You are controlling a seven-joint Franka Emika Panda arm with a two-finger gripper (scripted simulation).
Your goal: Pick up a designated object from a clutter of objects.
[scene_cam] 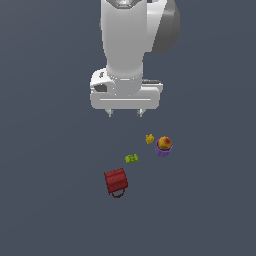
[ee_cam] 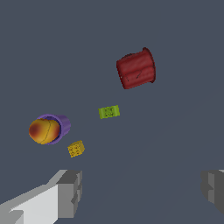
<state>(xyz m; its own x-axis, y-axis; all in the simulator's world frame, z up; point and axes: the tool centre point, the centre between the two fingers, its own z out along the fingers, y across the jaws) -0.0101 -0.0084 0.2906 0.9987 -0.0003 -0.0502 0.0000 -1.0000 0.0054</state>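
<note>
Fruit (scene_cam: 165,143) seen right of centre in exterior view, seated in mouth of purple cup (scene_cam: 163,150). Judged light, firm, smooth, roll-prone. Grip advised across widest part, above cup rim. End effector (scene_cam: 125,113) held wide, empty, well above desk (scene_cam: 50,200).

No readable text, label, brand or number shows on anything.

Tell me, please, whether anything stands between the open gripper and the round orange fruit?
Nothing visible does. The gripper hangs open above the floor, and the space down to the fruit is bare. But the fruit sits against the purple cup, and the small yellow piece lies close beside it, so both may crowd the fingers.
</note>
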